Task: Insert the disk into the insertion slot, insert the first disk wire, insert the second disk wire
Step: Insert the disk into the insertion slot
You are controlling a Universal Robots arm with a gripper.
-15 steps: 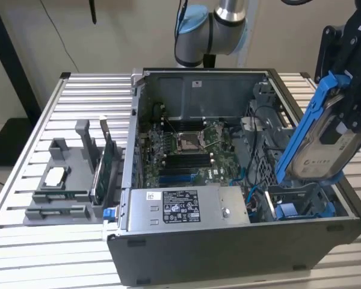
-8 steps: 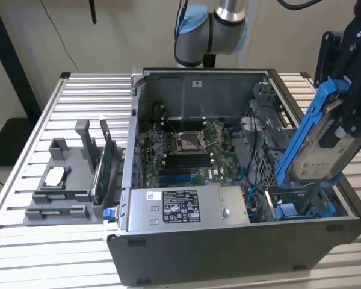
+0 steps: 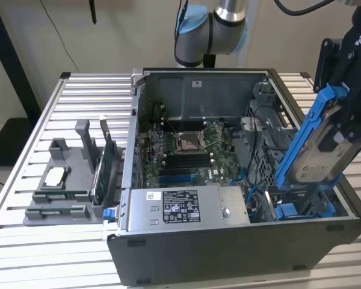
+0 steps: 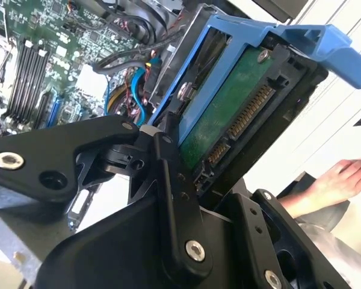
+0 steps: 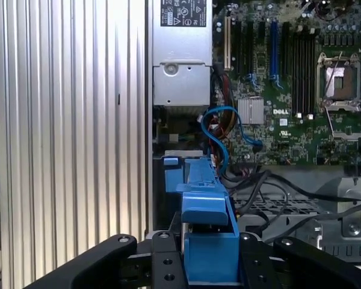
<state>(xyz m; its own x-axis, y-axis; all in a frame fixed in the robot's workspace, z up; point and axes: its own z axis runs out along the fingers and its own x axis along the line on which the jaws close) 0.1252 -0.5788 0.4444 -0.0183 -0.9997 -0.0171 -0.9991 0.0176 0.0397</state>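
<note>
My gripper [image 3: 344, 123] is shut on the disk [image 3: 317, 161], a silver-grey drive in a bright blue carrier [image 3: 310, 129]. I hold it tilted, its lower end over the drive bay slot [image 3: 301, 209] at the near corner of the open computer case, on the exterior view's right. The second wrist view shows the disk's green circuit board and connector [image 4: 228, 114] between my black fingers [image 4: 168, 159]. In the first wrist view the blue carrier [image 5: 207, 238] sits in my gripper [image 5: 209, 265] above the bay [image 5: 168, 180]. Blue wires [image 5: 219, 135] curl beside the bay.
The grey labelled power-supply box [image 3: 183, 208] lies along the case's front, next to the motherboard [image 3: 186, 150]. A grey fixture [image 3: 66, 180] with parts stands on the slatted table [image 3: 24, 241] on the exterior view's left. A person's hand [image 4: 337, 177] rests nearby.
</note>
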